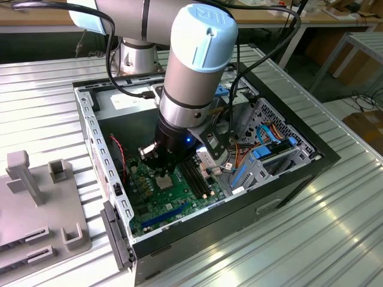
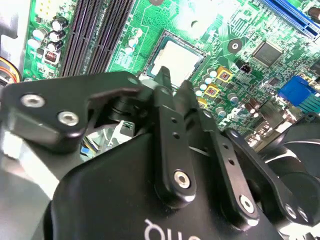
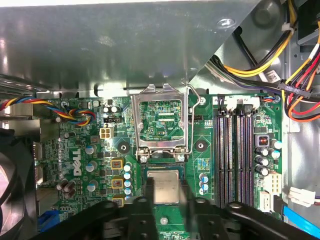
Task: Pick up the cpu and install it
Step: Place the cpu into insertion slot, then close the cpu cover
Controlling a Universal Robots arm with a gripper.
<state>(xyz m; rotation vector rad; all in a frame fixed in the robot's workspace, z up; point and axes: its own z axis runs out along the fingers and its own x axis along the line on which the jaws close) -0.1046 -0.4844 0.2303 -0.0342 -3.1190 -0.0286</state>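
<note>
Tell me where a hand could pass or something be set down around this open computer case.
Bare: the ribbed metal table on the exterior view's right of the black computer case; the dark case panel beside the green motherboard. Crowded: around the gripper over the silvery square cpu.

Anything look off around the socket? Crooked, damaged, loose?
Nothing stands out. The metal socket frame is hinged open, and the cpu sits square to the motherboard under the claw. No loose or damaged parts visible.
</note>
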